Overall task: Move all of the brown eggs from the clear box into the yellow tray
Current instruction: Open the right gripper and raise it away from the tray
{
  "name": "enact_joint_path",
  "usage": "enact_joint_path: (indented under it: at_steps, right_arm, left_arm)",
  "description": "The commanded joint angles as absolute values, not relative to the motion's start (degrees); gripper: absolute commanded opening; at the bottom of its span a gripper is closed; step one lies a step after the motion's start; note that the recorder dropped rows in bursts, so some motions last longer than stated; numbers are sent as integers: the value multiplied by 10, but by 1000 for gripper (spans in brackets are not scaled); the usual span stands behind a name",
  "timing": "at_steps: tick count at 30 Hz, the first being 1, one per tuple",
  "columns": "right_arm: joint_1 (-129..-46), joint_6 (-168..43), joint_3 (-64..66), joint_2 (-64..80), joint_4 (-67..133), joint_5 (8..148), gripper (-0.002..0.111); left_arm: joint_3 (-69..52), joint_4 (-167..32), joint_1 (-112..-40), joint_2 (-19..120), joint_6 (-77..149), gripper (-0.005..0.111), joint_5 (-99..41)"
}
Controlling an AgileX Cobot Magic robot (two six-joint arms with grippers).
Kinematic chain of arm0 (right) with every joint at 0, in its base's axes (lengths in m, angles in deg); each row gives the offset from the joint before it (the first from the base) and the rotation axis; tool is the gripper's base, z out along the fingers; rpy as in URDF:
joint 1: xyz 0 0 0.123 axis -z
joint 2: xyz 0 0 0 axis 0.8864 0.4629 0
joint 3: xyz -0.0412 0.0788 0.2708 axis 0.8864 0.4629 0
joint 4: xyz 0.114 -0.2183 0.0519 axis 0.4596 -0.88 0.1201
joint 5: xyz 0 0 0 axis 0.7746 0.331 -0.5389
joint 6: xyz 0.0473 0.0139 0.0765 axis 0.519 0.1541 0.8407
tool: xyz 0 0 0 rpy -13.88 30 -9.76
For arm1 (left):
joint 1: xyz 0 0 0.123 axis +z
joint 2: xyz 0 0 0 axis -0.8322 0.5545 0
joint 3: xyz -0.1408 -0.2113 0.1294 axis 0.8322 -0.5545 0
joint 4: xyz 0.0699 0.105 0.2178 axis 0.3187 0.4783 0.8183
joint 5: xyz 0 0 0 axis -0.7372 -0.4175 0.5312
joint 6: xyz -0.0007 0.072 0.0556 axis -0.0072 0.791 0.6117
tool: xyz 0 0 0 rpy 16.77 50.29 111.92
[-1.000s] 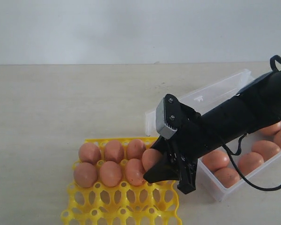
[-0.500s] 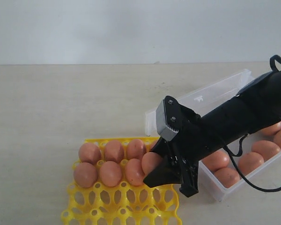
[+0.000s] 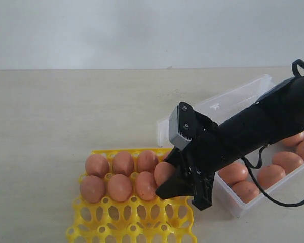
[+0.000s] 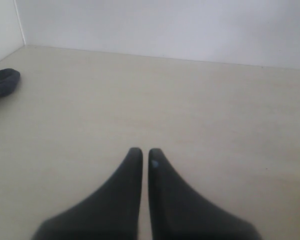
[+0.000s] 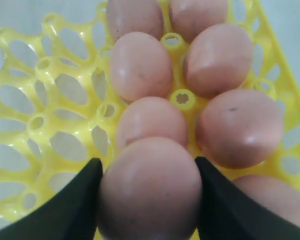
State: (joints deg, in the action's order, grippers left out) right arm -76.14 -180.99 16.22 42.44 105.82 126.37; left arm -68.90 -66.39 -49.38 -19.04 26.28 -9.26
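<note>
My right gripper is shut on a brown egg, holding it just above the yellow tray, at the right end of its second row. In the right wrist view the black fingers press both sides of this egg, over the tray lattice. Several brown eggs fill the tray's two far rows. More eggs lie in the clear box on the right, partly hidden by the arm. My left gripper is shut over bare table, holding nothing.
The tray's near rows are open sockets. The black right arm and its cable cross over the clear box. A dark object lies at the table edge in the left wrist view.
The right gripper with its egg dipped slightly toward the tray, then came back to about where it was. Its grip has not changed.
</note>
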Motion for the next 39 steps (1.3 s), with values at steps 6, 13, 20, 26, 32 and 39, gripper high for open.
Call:
enact_joint_path:
  at_steps: [6,13,20,26,32,39]
  right_arm:
    - [-762,-1803,163,418,1071,1259,74]
    - [-762,-1803,163,417,1162,1282,74]
    - [-762,-1698,128,391,1183,1319,56]
    - [-762,-1695,79,329,1204,1230,2]
    - [-762,-1695,12,286,1257,1106,3]
    - [-762,-1563,-22,225,1318,902,2]
  left_arm:
    - [-691,-664,-496,-192,265,4,-94]
    - [-691,-664,-496,-192,265,4,-94]
    - [-691,-664,-496,-192,265,4,-94]
    - [-691,-664,-496,-192,265,4,-94]
    - [-691,-664,-496,-192,265,4,-94]
    - [-691,-664,-496,-192,265,4,-94]
